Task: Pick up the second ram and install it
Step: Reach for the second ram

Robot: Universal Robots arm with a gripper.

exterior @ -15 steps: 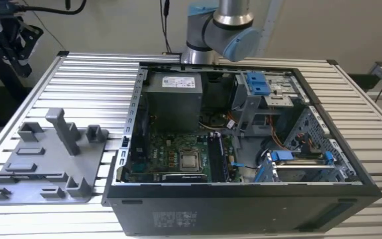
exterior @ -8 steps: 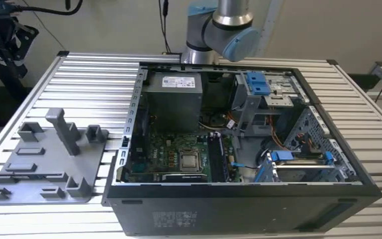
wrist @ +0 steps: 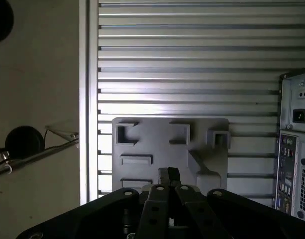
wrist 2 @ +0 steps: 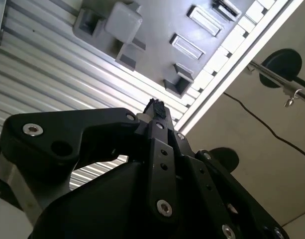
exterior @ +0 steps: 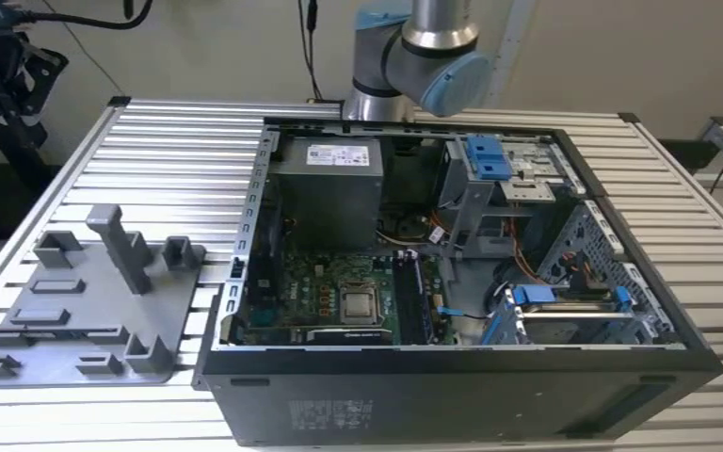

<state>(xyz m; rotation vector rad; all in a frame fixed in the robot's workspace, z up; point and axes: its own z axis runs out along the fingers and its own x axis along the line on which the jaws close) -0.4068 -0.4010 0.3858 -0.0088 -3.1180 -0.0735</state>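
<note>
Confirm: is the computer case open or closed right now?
Open. In the exterior view the computer case lies uncovered on its upward side, with its motherboard exposed.

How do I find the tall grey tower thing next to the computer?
Start at the big open black computer case on the slatted metal table. Beside it, at the exterior view's left, lies a flat grey tray. The tower is the upright post on it, standing much taller than the low blocks around it.

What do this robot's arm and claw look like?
The arm is a silver tube with rounded grey joints and a pale blue cap. The gripper is matte black: angular linked bars studded with silver bolt heads.
</note>
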